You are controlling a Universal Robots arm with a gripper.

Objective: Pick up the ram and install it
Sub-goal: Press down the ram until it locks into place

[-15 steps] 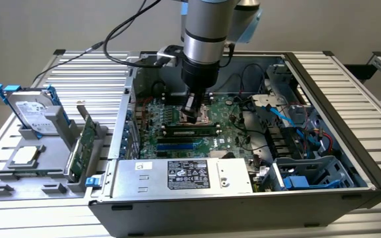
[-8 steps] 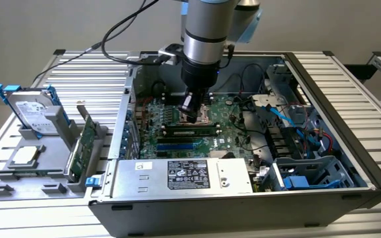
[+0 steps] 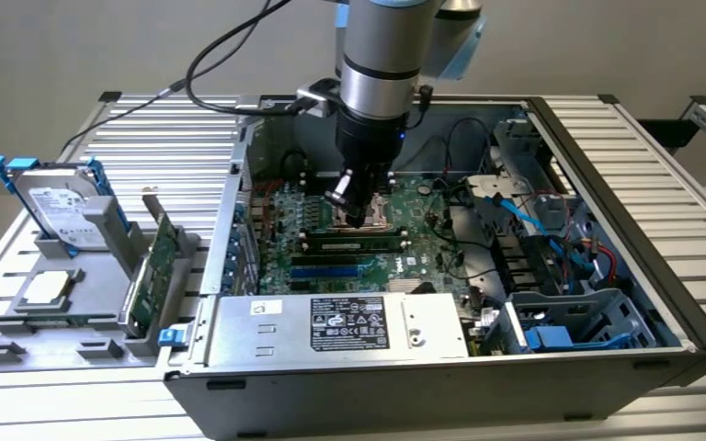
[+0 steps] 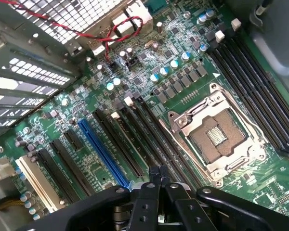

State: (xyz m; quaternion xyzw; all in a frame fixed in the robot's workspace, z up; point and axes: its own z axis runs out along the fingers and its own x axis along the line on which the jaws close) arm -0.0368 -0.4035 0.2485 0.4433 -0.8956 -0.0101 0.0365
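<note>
End effector [image 4: 159, 179] fingers pressed together, holding nothing, poised above the motherboard [image 4: 149, 86] beside the open processor socket [image 4: 216, 137]. The ram [image 3: 350, 244] lies seated in a slot just below it, inside the computer case [image 3: 623, 266].

- motherboard [image 4: 149, 91]: glossy green board
- processor socket [image 4: 216, 137]: shiny bare metal frame
- gripper [image 4: 159, 179]: matt black fingers
- case [image 3: 451, 390]: dull grey metal
- table [image 3: 672, 165]: ribbed pale metal

One open computer case [image 3: 598, 303] at centre holds one motherboard [image 3: 328, 262]. At nine o'clock, one gray rack [image 3: 59, 344] carries one hard drive [image 3: 65, 213], one processor chip [image 3: 47, 288] and one expansion card [image 3: 154, 276].
</note>
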